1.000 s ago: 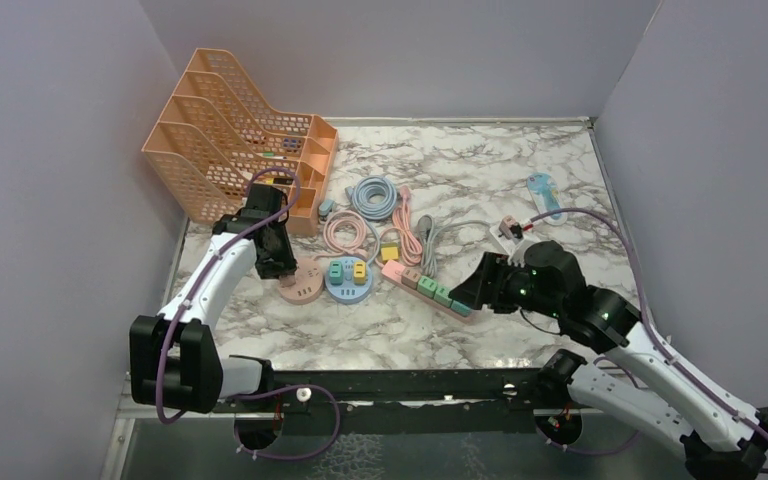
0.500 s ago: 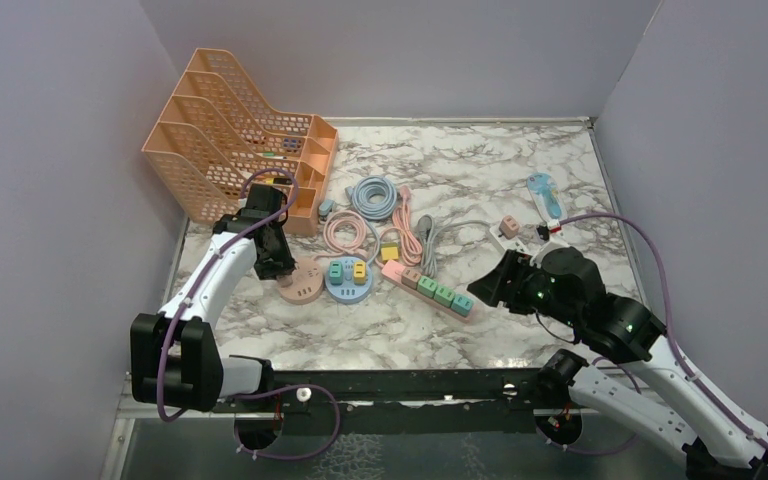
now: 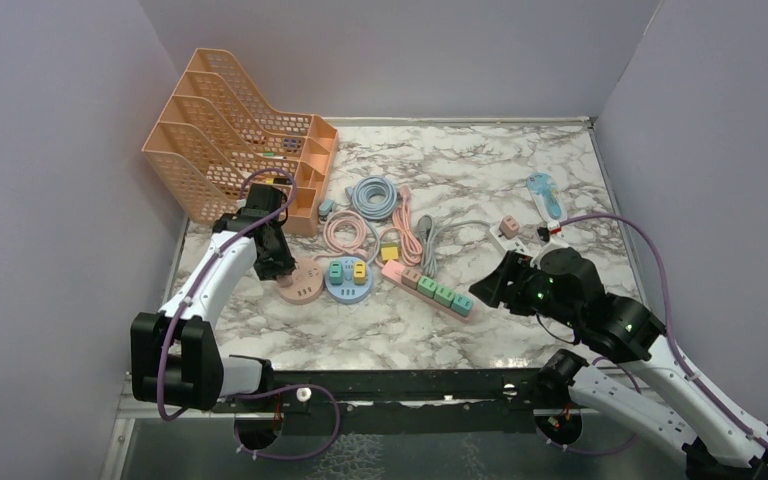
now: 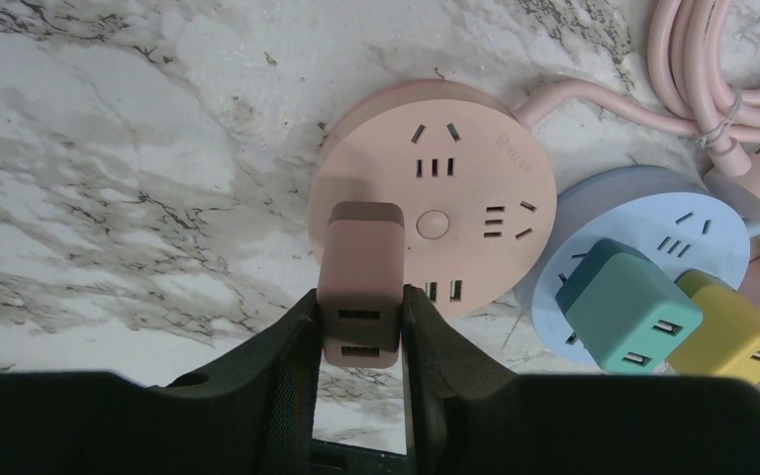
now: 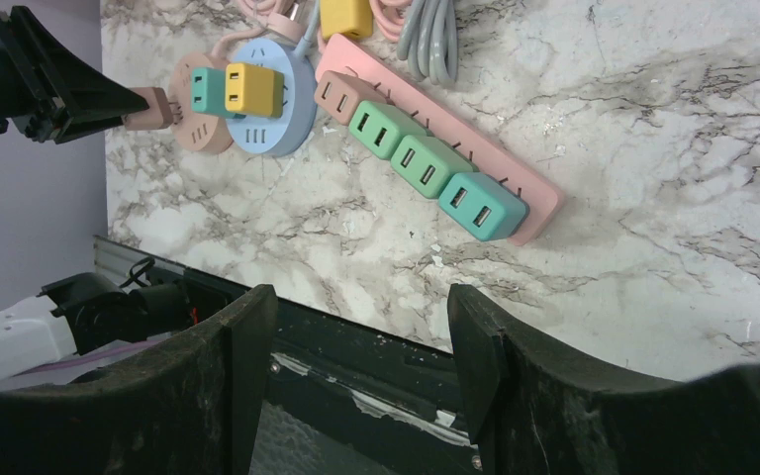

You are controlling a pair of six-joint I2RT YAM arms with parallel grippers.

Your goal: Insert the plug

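Note:
My left gripper (image 4: 359, 322) is shut on a pink plug block (image 4: 360, 282) that stands on the left side of the round pink socket hub (image 4: 455, 193). In the top view the gripper (image 3: 278, 268) sits over the hub (image 3: 300, 284). My right gripper (image 5: 361, 327) is open and empty, held above the table right of the pink power strip (image 3: 430, 290), which carries one pink and three green plugs. The strip also shows in the right wrist view (image 5: 435, 153).
A round blue hub (image 3: 348, 280) with a green and a yellow plug lies beside the pink hub. Coiled blue, pink and grey cables (image 3: 375, 195) lie behind. An orange file rack (image 3: 230, 140) stands back left. A white strip with a small plug (image 3: 507, 230) and a blue item (image 3: 543, 192) lie right.
My right arm drew back to the right, away from the pink strip, in the first half second and has hardly moved since. My left gripper stays at the pink hub.

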